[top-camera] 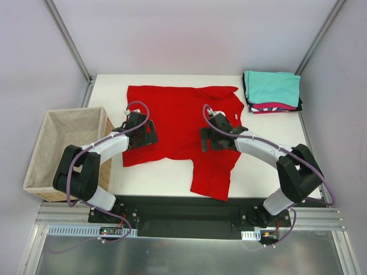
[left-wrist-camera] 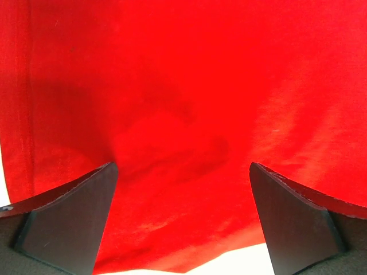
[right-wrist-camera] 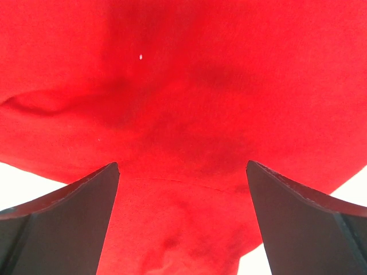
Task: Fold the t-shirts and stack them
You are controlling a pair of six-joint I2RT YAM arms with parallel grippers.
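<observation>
Red t-shirt (top-camera: pixel 178 123) lies spread open on the counter (top-camera: pixel 155 177), unfolded and creased. One long flap runs from its right half down to the counter's near edge.

Left fingers (left-wrist-camera: pixel 69 223) are spread fully wide with nothing between them. They sit over the red t-shirt's left part, close to its left hem. The left wrist view shows only red cloth in the gap, plus a sliver of counter past the hem. Can't tell whether the tips touch the cloth.

Right fingers (right-wrist-camera: pixel 63 223) are in the same state, fully wide and gripping nothing. They sit over the red t-shirt's right half, just above where the long flap starts. The cloth under them is rumpled, and bare counter shows on either side of the flap.

Both arms reach in from the near side of the red t-shirt, left arm (top-camera: pixel 109 146) and right arm (top-camera: pixel 258 146).

Folded stack sits beyond the red t-shirt's right shoulder, apart from it — teal t-shirt (top-camera: pixel 272 87) on top, magenta-pink t-shirt (top-camera: pixel 269 106) edge under it, black t-shirt (top-camera: pixel 246 91) showing at the stack's edges.

Wicker basket (top-camera: pixel 40 166) with beige lining stands left of the red t-shirt, on the counter's left side — no contact with the shirt.
</observation>
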